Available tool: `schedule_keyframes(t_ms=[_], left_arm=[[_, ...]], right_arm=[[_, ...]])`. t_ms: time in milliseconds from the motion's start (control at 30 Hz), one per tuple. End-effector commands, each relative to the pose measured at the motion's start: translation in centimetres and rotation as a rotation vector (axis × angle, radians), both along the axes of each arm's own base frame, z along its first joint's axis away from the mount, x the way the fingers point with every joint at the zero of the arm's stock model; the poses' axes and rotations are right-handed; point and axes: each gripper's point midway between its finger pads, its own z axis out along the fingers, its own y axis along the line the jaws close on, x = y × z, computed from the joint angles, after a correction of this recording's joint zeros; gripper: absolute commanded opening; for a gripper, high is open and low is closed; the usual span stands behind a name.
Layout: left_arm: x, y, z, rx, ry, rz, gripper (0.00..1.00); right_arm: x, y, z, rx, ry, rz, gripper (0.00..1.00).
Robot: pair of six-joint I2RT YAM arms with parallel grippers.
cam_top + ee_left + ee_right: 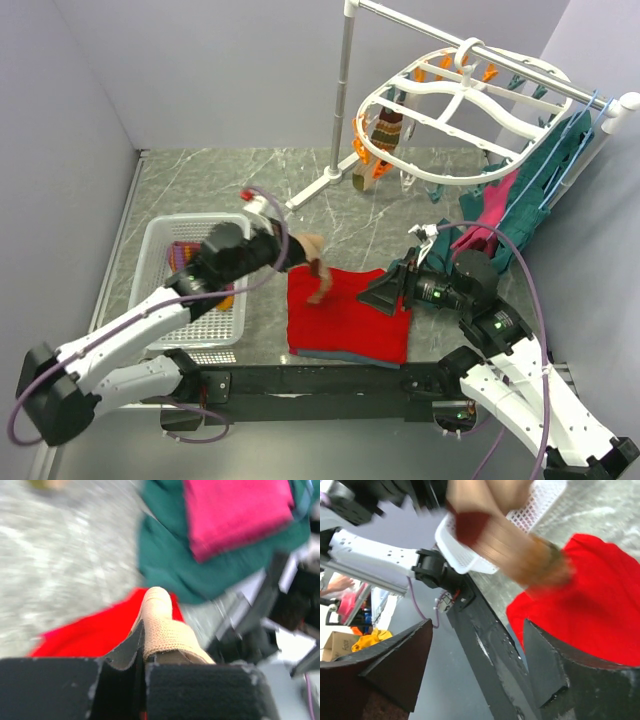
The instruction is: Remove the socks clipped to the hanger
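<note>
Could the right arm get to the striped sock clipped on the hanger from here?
Probably yes. The right fingers are open and empty, and nothing stands between them and the striped sock on the hanger; the left fingers, holding a tan sock, are off to the side.

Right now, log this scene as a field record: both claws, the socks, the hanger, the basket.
left claw: shut on tan sock, over the red cloth at its left edge
right claw: open, empty, at the cloth's right side
hanger: hung at back right, striped sock clipped at its left end
basket: left of the cloth, maroon-orange socks inside
task state: not finished
</note>
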Motion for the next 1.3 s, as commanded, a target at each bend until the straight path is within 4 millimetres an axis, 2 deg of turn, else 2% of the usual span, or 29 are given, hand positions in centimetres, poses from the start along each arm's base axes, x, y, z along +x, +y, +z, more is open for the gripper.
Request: schedule_keyframes(t_ms=[0,33,67,133,167,200,233,267,300,333,367,400,433,467,533,633,667,733,767,800,833,900,933,1000,1033,1067,1133,1233,1267], left_arm=[[2.9,5.3,2.7,-0.015,0.031,0.200,0.01],[4.3,7.1,3.2,-0.004,0.026,0.271,0.01],[5.0,8.3,4.6,-0.003,0.018,0.320,0.01],[6.9,11.6,4.5,0.040,0.060,0.434,0.01],[7.6,12.5,6.2,0.029,0.040,0.457,0.01],[8.6,13.3,6.0,0.044,0.062,0.478,0.01],[9.5,15.2,5.6,0.050,0.108,0.509,0.01],[10.2,16.0,7.3,0.030,0.097,0.521,0.01],[11.4,16.8,6.9,0.036,0.123,0.535,0.01],[12.4,19.0,7.0,0.018,0.146,0.595,0.01],[13.0,19.8,8.0,-0.003,0.142,0.602,0.01],[14.1,20.8,7.4,-0.004,0.163,0.625,0.01],[15.2,23.2,7.4,-0.015,0.172,0.698,0.01],[15.8,24.5,7.3,-0.017,0.195,0.745,0.01],[16.9,26.3,5.3,-0.029,0.270,0.795,0.01],[16.5,25.6,0.9,-0.061,0.422,0.735,0.01],[15.4,25.3,-2.2,-0.055,0.512,0.731,0.01],[14.0,26.0,-4.2,-0.045,0.561,0.781,0.01],[12.8,26.2,-6.6,-0.027,0.603,0.806,0.01],[11.8,27.1,-6.4,-0.016,0.574,0.865,0.01],[10.6,27.5,-7.8,-0.013,0.603,0.890,0.01],[9.0,27.9,-7.1,-0.019,0.571,0.936,0.02],[8.4,28.6,-7.5,-0.011,0.569,0.980,0.02],[7.5,29.5,-6.5,-0.006,0.519,1.039,0.10],[7.1,30.5,-6.7,0.019,0.512,1.098,0.15],[6.9,31.0,-6.5,0.030,0.499,1.124,0.26],[6.2,32.2,-6.5,0.059,0.496,1.186,0.33],[5.6,32.7,-6.8,0.074,0.511,1.209,0.40],[5.5,32.7,-6.8,0.072,0.514,1.211,0.50]], right_arm=[[0.3,-0.8,1.2,-0.037,-0.068,-0.043,0.81],[0.3,-1.2,0.9,-0.052,-0.065,-0.060,0.84],[0.3,-1.3,0.9,-0.058,-0.075,-0.064,0.84],[0.3,-1.5,0.7,-0.068,-0.077,-0.074,0.85],[0.3,-1.6,0.7,-0.068,-0.078,-0.079,0.85],[0.3,-1.6,0.6,-0.068,-0.075,-0.076,0.85],[0.3,-1.5,0.5,-0.064,-0.078,-0.075,0.85],[0.2,-1.5,0.4,-0.061,-0.076,-0.073,0.85],[0.2,-1.5,0.4,-0.060,-0.077,-0.070,0.85],[0.3,-1.4,0.3,-0.060,-0.080,-0.070,0.85],[0.3,-1.4,0.2,-0.062,-0.081,-0.069,0.85],[0.3,-1.5,0.3,-0.061,-0.085,-0.072,0.85],[0.4,-1.5,0.2,-0.064,-0.087,-0.073,0.85],[0.4,-1.5,0.2,-0.065,-0.088,-0.075,0.85],[0.3,-1.5,0.2,-0.066,-0.091,-0.070,0.85],[0.2,-1.7,0.0,-0.070,-0.095,-0.074,0.86],[0.2,-1.8,-0.1,-0.073,-0.097,-0.077,0.85],[0.1,-1.9,-0.4,-0.077,-0.097,-0.084,0.86],[0.0,-2.0,-0.5,-0.080,-0.098,-0.084,0.86],[0.0,-2.0,-0.6,-0.081,-0.098,-0.085,0.86],[-0.1,-2.1,-0.9,-0.089,-0.090,-0.082,0.86],[-0.1,-2.1,-1.2,-0.098,-0.089,-0.078,0.86],[-0.1,-2.1,-1.3,-0.105,-0.091,-0.074,0.86],[0.1,-2.0,-1.3,-0.114,-0.090,-0.073,0.86],[0.1,-2.0,-1.1,-0.111,-0.098,-0.070,0.86],[0.1,-1.9,-1.0,-0.108,-0.097,-0.065,0.86],[0.2,-1.7,-0.8,-0.100,-0.096,-0.059,0.86],[0.0,-1.7,-0.5,-0.090,-0.094,-0.057,0.86],[0.0,-1.7,-0.6,-0.088,-0.091,-0.061,0.86]])
